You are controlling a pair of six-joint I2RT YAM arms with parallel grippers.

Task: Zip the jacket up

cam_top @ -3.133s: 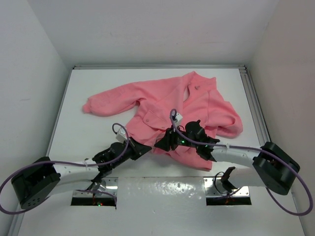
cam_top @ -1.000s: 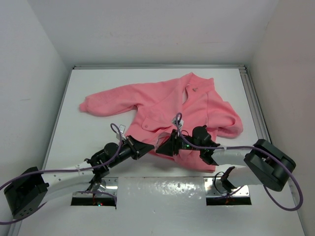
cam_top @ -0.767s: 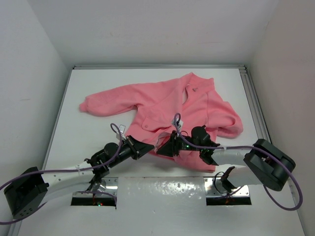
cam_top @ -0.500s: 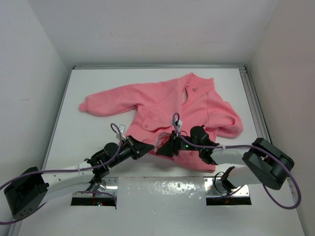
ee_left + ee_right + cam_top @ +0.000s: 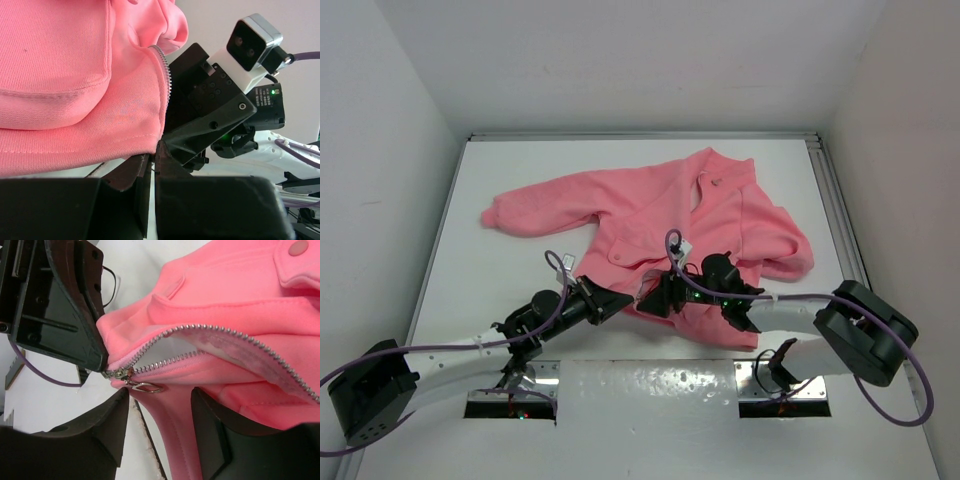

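Observation:
The salmon-pink jacket (image 5: 700,215) lies spread on the white table, collar at the far side and one sleeve stretched out to the left. My left gripper (image 5: 620,298) is shut on the jacket's bottom hem corner (image 5: 145,145), right at the lower end of the zipper teeth (image 5: 165,80). My right gripper (image 5: 160,400) is open, its two fingers straddling the pink fabric just below the small metal zipper pull (image 5: 145,386). The pull hangs loose from the slider (image 5: 117,373). Above the slider the zipper gapes open.
White walls enclose the table on three sides, and a metal rail (image 5: 835,200) runs along its right edge. The two grippers nearly touch at the jacket's lower edge (image 5: 640,297). A snap button (image 5: 298,247) sits on the pocket flap.
Since three seconds ago the jacket has stayed about where it was and the left gripper rose and turned a little. In the last second the right gripper edged slightly left and its jaws spread; the left held still.

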